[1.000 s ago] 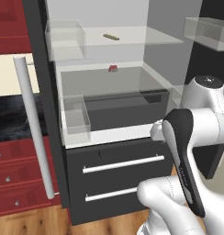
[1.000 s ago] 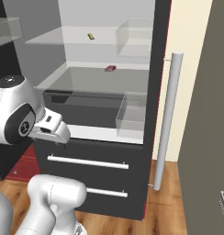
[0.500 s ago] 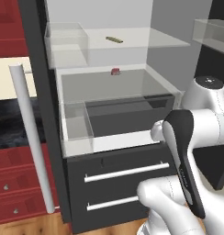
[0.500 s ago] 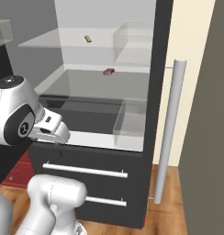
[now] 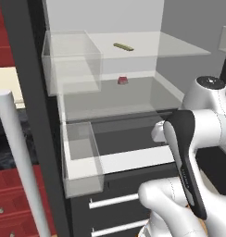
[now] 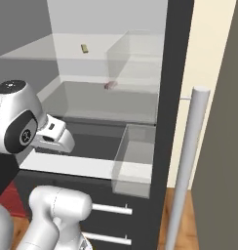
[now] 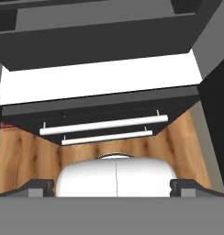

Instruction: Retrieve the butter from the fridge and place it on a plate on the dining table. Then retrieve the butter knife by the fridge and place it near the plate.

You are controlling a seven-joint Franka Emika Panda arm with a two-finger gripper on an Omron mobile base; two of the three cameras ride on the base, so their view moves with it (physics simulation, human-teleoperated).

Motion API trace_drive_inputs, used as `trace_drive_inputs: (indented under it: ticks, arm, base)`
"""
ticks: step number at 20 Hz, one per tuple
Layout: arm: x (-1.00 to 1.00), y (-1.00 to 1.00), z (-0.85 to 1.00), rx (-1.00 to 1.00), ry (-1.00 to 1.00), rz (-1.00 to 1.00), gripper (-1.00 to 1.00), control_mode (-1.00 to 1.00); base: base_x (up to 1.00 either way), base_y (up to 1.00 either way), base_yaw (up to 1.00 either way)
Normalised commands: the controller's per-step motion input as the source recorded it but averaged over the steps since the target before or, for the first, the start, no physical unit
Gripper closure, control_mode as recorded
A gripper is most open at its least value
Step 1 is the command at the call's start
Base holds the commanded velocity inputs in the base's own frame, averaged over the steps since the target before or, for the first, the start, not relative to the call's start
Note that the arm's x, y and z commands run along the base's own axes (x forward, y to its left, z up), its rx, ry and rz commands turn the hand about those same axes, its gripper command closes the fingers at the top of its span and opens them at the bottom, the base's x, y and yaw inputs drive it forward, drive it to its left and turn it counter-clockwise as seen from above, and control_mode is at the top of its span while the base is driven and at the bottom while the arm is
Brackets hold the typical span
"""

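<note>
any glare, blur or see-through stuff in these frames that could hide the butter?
Left base view: flat even render, no glare or blur; butter sharp on the upper glass shelf; clear bins are see-through. Right base view: same flat light, butter tiny but crisp, translucent bin washes out what lies behind. Hand view: sharp, no shadows, aimed down at the fridge drawer handles.

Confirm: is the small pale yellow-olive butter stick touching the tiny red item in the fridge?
Apart. The left base view shows the butter stick on the upper glass shelf and the red item one shelf below.
</note>
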Motion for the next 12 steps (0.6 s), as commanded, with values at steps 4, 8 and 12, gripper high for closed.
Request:
trace_drive_inputs:
  ticks: [4,8,12]
  arm:
    - [0.0,0.0,0.0,0.0,0.0,0.0,-1.0,1.0]
    - [0.0,0.0,0.0,0.0,0.0,0.0,-1.0,1.0]
    - [0.0,0.0,0.0,0.0,0.0,0.0,-1.0,1.0]
  base:
    - [0.63,0.0,0.0]
    - [0.65,0.0,0.0]
    - [0.66,0.0,0.0]
